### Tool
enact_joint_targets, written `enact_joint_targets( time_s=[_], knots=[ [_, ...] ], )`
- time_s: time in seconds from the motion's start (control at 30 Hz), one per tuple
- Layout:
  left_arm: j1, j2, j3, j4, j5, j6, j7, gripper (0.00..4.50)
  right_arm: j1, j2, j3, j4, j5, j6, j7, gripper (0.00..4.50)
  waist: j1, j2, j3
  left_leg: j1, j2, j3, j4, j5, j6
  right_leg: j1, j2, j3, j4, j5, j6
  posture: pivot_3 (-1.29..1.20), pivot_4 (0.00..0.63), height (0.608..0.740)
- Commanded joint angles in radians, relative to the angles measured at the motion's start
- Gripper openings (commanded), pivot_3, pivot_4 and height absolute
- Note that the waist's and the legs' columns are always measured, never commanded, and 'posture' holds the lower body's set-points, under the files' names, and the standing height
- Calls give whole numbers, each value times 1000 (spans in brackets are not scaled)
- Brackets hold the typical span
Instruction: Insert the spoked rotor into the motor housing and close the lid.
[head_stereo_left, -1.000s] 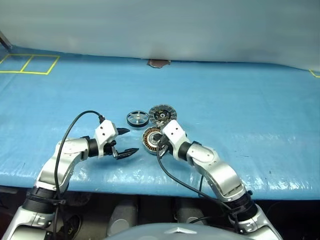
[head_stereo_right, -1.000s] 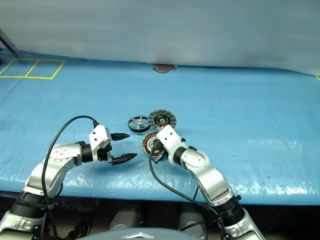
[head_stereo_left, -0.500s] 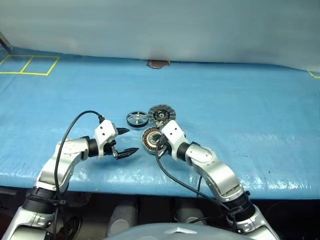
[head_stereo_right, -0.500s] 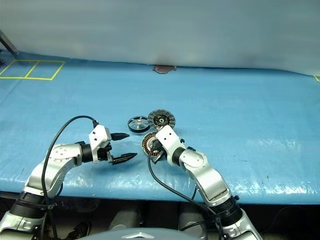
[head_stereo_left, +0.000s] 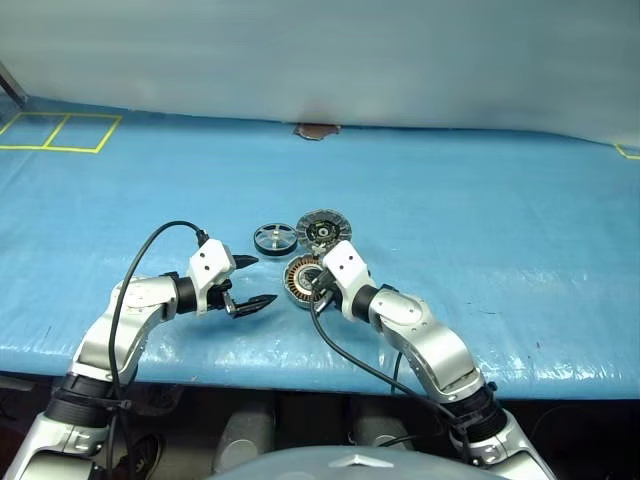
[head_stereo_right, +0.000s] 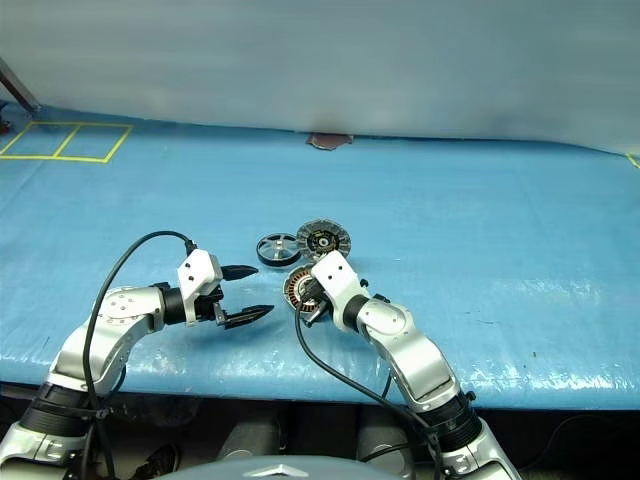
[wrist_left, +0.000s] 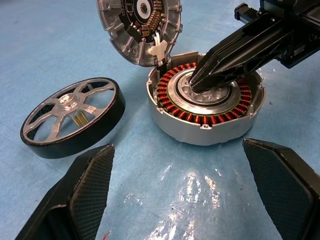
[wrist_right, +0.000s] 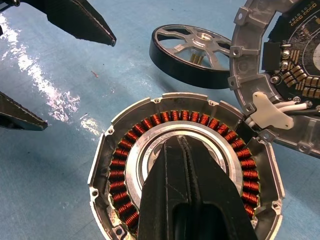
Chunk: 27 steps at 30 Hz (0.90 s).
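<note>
Blue tarp (head_stereo_left: 480, 200) over the whole work surface, wrinkled and glossy, with yellow tape squares (head_stereo_left: 55, 130) at the far left corner and a pale wall behind.

Motor housing (wrist_left: 205, 107) sits near the front edge — open, coppery windings ringing a silver centre. Its lid (wrist_left: 140, 25) is swung back on the far side, joined at the rim, inner face showing (circuit parts and white wires at the hinge point). Spoked rotor (wrist_left: 72, 117) lies flat on the tarp just beside the housing on the robot's left, apart from it, not yet inserted.

Right gripper (wrist_right: 186, 155) — fingers pressed together, tips resting on the housing's silver centre, nothing between them. Left gripper (head_stereo_left: 250, 283) hovers over the tarp to the left of the housing, fingers spread wide and empty, pointing toward the parts.
</note>
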Motion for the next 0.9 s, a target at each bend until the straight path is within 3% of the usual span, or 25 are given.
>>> enact_joint_targets(
  time_s=[0.03,0.37,0.9],
  knots=[
    [-5,-3,25,-17,-7,-18,3,4500,57,-20,13,130,-24,90,-22,26,0,0,-3,0,0,0,0,0,0,0,0,0,0,0,0,0,150,740],
    [-17,-5,22,-7,-4,-19,-1,4500,64,-26,20,125,-29,90,-32,26,-1,-1,-10,1,2,0,0,-4,-6,1,-2,0,-1,0,0,0,150,740],
    [-22,-8,20,3,-1,-23,-6,4500,-10,-60,29,-127,-24,165,-34,26,10,0,-5,-5,-1,3,-10,-1,-1,-3,0,-2,-4,-4,-2,0,150,740]
  ],
)
